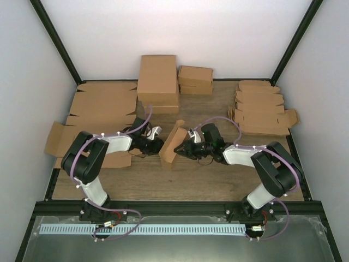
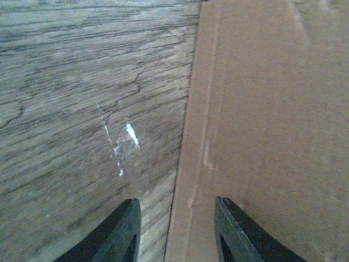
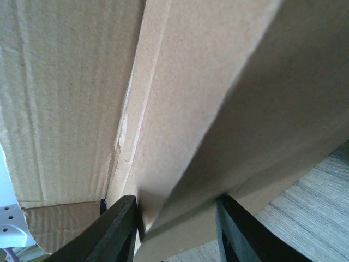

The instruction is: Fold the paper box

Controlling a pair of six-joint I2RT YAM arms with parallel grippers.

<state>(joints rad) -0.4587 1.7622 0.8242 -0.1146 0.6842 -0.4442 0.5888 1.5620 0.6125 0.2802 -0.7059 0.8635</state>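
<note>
Wood-grain table (image 1: 180, 180) between pale walls, and I count two arms, one small box (image 1: 173, 143) in work, two piles of folded boxes (image 1: 158, 82) at the back, one pile of large flat sheets (image 1: 101, 106) on the left and one pile of small flat blanks (image 1: 262, 109) on the right; I cannot count the layers in any pile

From the top camera the box sits at the middle of the table, between the two grippers, tilted up off the wood. Its long axis runs from near-left to far-right, with the far end higher

My left gripper (image 2: 177, 204) is at the box's left side. Its jaws stand a narrow way apart: one finger is over bare wood, the other over a flat cardboard face, and the panel's edge runs up between them. I see nothing pinched there

My right gripper (image 3: 177, 202) comes in from the box's right. A folded cardboard flap fills the gap between its fingers, which press on it from both sides, so it is holding the box at a middling width
</note>
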